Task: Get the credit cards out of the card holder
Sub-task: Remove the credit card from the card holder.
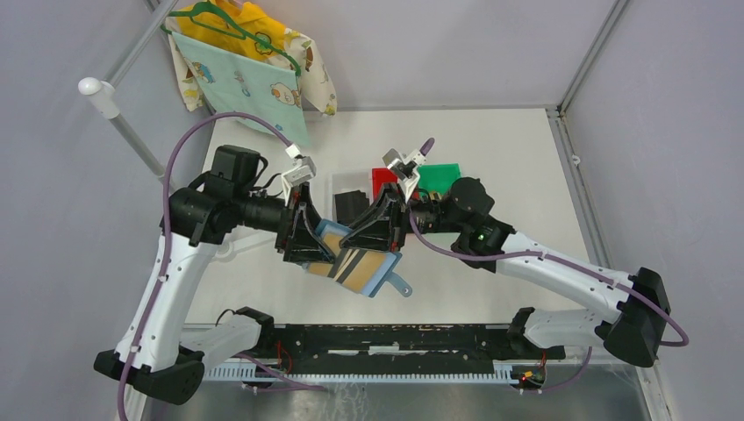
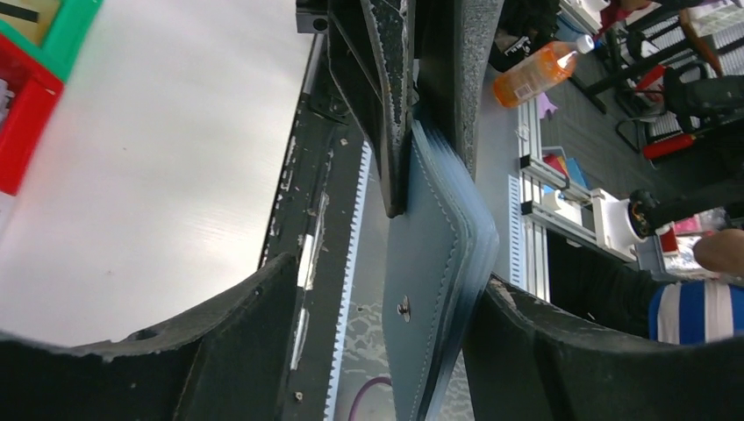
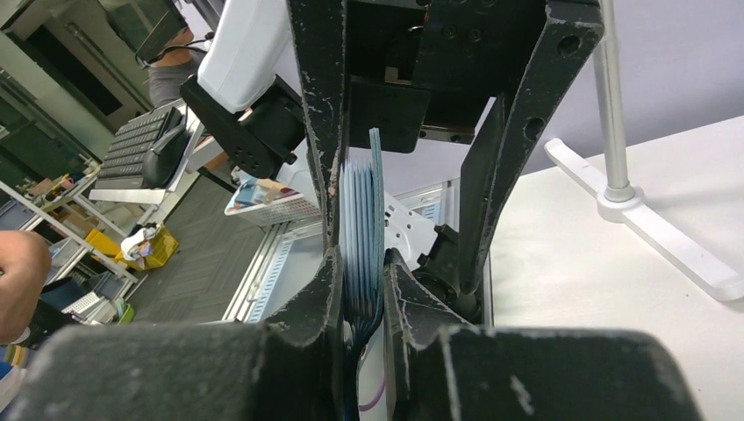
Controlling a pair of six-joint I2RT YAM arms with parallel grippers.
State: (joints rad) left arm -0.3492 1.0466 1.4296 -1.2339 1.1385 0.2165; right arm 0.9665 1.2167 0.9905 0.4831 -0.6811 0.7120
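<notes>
The slate-blue card holder (image 1: 373, 274) hangs in the air between both arms, its tan pockets (image 1: 355, 263) facing up and its strap tab (image 1: 401, 286) at the right. My right gripper (image 3: 360, 263) is shut on its stacked edge (image 3: 361, 210). My left gripper (image 2: 390, 276) is open around the holder (image 2: 430, 289). The holder's edge rests against the right finger (image 2: 544, 351), with a gap to the left finger (image 2: 237, 342). I cannot make out separate credit cards in the pockets. A flat black piece (image 1: 353, 203) lies in the white bin.
A white bin (image 1: 338, 181), a red bin (image 1: 383, 178) and a green bin (image 1: 441, 173) stand in a row behind the grippers. A patterned cloth (image 1: 241, 74) hangs from a hanger at the back left. A white stand (image 3: 640, 219) rests on the table.
</notes>
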